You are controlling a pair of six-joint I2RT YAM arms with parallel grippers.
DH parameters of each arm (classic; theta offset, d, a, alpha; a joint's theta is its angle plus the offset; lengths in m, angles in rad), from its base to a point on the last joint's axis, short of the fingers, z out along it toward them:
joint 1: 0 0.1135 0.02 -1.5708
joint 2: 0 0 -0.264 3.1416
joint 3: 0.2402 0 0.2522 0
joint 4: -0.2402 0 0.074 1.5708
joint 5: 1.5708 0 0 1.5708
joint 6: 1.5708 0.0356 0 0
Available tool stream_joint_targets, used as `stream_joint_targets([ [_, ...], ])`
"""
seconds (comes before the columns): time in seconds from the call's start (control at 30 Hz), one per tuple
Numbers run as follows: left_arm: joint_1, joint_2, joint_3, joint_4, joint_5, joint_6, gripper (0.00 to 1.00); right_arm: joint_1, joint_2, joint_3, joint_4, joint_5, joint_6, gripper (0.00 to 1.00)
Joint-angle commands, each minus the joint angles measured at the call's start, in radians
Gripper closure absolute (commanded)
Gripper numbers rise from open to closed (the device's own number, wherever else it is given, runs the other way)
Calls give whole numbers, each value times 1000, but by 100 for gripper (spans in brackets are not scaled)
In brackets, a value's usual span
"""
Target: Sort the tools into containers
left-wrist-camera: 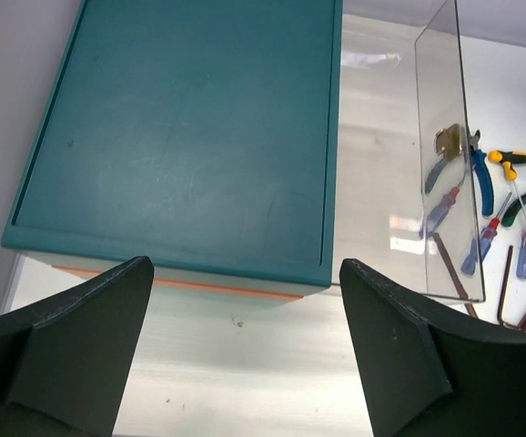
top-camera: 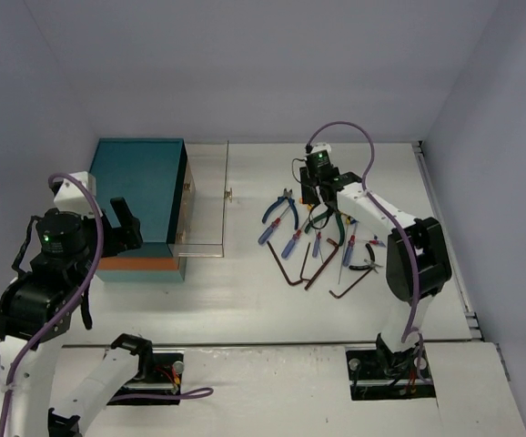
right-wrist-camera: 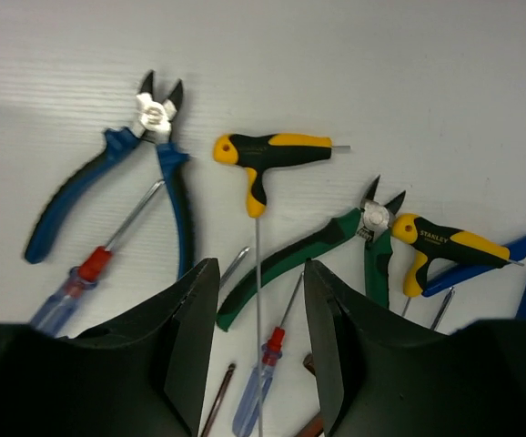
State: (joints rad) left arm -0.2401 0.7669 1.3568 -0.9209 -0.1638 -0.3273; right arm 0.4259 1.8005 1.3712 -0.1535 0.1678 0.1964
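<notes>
Nearest me, the left gripper (left-wrist-camera: 245, 364) hangs released, fingers spread wide with nothing between them, over the near edge of the teal chest (left-wrist-camera: 181, 127). One clear drawer (top-camera: 204, 196) stands pulled out on the chest's right, its brass knob (left-wrist-camera: 447, 141) facing the tools (top-camera: 310, 244). I can see no tool in it.

Further out, the right gripper (right-wrist-camera: 261, 355) hovers over the heap on the table (top-camera: 245, 309), well apart from the drawer. Its jaws are part-way apart and grasp nothing.

Risks, as I judge them:
- The gap is crowded. The thin shaft of a T-handle key (right-wrist-camera: 272, 150), a red-collared screwdriver (right-wrist-camera: 265, 364) and a handle of the green pliers (right-wrist-camera: 290, 264) all lie in it. Closing here may pinch two things, or none cleanly.
- Gripped by that thin shaft, the key's heavy head could swing or slip out.
- The tools overlap, so lifting one may drag its neighbours.
- The drawer's upright front panel stands between heap and drawer, and a low carry could strike it.

Counts, near to far:
- L-shaped hex keys (top-camera: 322, 264): at least three.
- Screwdrivers (top-camera: 268, 232): about four, too small to be sure.
- Pliers: green, plus blue pliers (right-wrist-camera: 158, 114). A third blue handle is cut off by the frame edge.
- T-handle keys: two, counting the second key (right-wrist-camera: 445, 241).
- Drawers out: one.
- Chests: one.
</notes>
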Motion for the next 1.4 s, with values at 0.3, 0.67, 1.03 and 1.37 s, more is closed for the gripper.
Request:
stream_joint_targets([
  [0.3,-15,-17,-15,-36,-20,-1,19,-13,237,148,-11,72,-23,66],
  [0.67,-16,-21,-21,-43,-17,-13,19,-41,356,218,-11,32,-12,70],
  [1.03,-16,-4,3,-46,-19,-18,19,-35,149,239,-18,63,-20,100],
  [1.37,-17,-4,32,-46,-31,-19,19,165,-57,553,-11,-9,152,100],
])
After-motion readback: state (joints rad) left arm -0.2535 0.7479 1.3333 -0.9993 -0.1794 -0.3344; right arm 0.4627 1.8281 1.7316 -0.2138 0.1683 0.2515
